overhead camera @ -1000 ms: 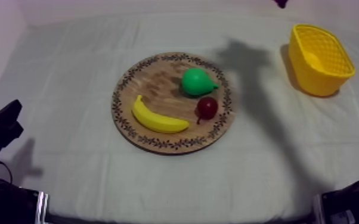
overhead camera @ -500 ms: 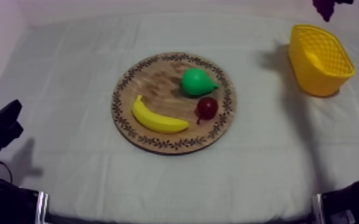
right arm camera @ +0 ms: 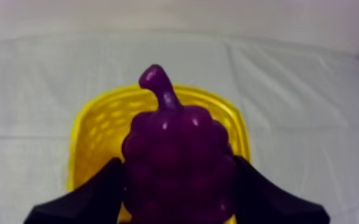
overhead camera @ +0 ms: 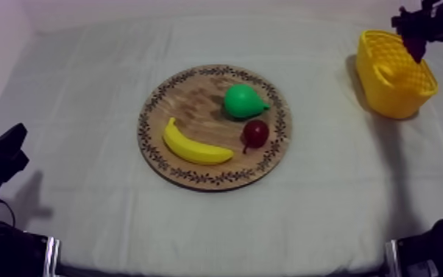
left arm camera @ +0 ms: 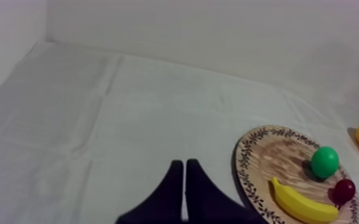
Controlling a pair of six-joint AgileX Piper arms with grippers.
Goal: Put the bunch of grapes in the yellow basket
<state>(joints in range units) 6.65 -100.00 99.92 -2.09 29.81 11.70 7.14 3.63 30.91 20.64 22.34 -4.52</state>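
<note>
while the right tool holds the grapes over the basket, the left tool sits narrow, with bare surface between it and the board.

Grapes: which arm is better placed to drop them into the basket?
Right. Its jaws hold the bunch of grapes over the yellow basket; the left jaws lie shut, far beyond the wooden board.
</note>
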